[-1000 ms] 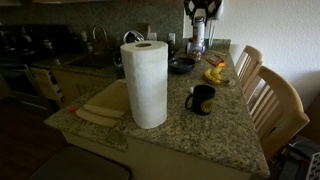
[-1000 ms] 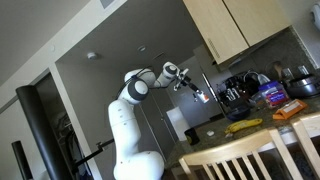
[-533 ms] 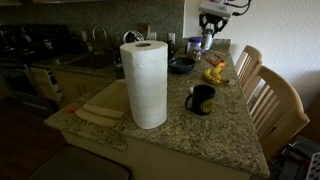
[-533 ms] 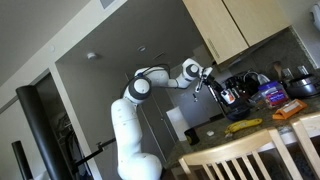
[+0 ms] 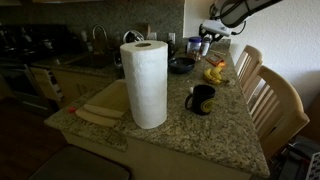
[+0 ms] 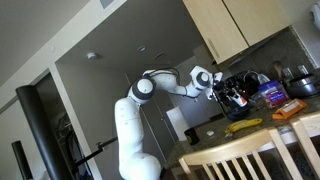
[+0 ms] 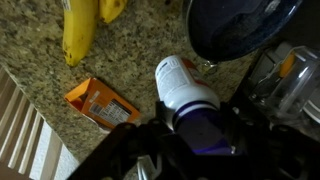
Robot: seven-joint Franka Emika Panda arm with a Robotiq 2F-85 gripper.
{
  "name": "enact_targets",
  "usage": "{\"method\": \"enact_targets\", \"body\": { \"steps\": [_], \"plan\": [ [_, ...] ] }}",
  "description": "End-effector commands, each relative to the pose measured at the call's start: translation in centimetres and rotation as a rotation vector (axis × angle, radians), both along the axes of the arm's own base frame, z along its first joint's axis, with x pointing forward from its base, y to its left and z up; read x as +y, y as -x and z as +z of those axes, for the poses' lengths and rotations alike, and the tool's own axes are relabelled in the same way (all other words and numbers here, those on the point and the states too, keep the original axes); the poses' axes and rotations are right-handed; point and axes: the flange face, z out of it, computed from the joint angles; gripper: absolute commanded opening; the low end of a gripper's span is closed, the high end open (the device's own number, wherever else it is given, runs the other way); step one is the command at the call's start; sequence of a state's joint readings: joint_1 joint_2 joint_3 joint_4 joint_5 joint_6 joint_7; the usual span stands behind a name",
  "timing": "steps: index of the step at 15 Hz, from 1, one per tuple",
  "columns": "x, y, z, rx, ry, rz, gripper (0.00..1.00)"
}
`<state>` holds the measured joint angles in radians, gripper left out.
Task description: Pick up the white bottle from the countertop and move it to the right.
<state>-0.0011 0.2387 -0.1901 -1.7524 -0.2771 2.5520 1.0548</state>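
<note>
My gripper (image 7: 196,132) is shut on the white bottle (image 7: 180,85). The bottle's dark blue cap end sits between the fingers, and it hangs above the speckled granite countertop (image 7: 140,55). In an exterior view the gripper (image 5: 207,39) is low over the far end of the countertop (image 5: 190,130), next to a blue-topped jar (image 5: 193,45). The bottle is hard to make out there. The arm also reaches over the counter in an exterior view (image 6: 214,84).
Bananas (image 7: 80,35), an orange packet (image 7: 100,100) and a dark bowl (image 7: 240,25) lie under the gripper. A tall paper towel roll (image 5: 146,80) and a black mug (image 5: 200,98) stand nearer the front. Wooden chairs (image 5: 270,100) line one side.
The arm has swung sideways and lowered toward the far end of the counter, carrying the white bottle in its shut jaws.
</note>
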Motion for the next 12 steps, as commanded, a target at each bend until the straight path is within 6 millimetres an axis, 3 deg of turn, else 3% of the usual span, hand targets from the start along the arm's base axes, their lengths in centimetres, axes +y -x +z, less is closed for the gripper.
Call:
{"method": "enact_targets", "body": {
  "steps": [1,2,4,6,9,12],
  "plan": [
    [7.8,-0.8,1.8,-0.062,0.134,0.087,0.3],
    [10.2,-1.1,2.0,-0.059,0.162,0.12,0.3],
    [16.8,-1.6,1.9,-0.042,0.181,0.228,0.3],
    [22.0,-2.0,1.0,-0.004,0.037,0.334,0.3],
    [24.4,-2.4,0.3,0.038,-0.152,0.372,0.3],
    [23.4,-3.2,0.4,0.039,-0.189,0.296,0.3]
  ]
}}
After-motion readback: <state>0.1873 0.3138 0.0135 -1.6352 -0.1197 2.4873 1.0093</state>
